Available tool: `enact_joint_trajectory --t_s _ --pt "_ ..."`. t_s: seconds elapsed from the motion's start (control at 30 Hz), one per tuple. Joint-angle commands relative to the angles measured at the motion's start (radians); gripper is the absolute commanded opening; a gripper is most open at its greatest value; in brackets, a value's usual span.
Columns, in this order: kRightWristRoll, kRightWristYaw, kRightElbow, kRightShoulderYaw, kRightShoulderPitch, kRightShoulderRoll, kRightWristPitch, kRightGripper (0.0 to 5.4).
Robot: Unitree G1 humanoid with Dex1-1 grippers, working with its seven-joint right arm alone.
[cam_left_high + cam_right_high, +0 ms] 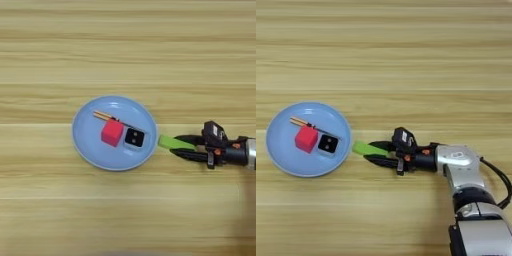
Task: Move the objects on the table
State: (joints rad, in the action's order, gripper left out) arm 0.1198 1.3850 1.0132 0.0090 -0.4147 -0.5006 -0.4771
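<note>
Our tool (372,153) reaches in from the right, its two black fingers clamped on the green block (363,148), which sticks out leftward from between them. We see the block's free end just beside the rim of the blue plate (84,145). On that plate lie the red cube (112,132), the black cube (134,137) beside it and the screwdriver (104,116) behind them, all resting on the worktop (128,50).

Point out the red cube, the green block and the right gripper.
red cube (112,132), left eye view, on its top face.
green block (362,148), right eye view, on its free left end.
right gripper (370,153), right eye view, midway between the fingertips.
</note>
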Motion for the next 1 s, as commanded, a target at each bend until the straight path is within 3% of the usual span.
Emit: enact_joint_trajectory --t_s 0.03,0.67,1.0 --pt "0.004 -0.029 -0.036 -0.013 -0.042 -0.034 0.048 1.39" --pt "0.006 -0.103 0.008 -0.078 -0.193 -0.077 0.034 1.39" --pt "0.041 -0.072 -0.087 -0.093 -0.241 -0.057 0.041 1.39"
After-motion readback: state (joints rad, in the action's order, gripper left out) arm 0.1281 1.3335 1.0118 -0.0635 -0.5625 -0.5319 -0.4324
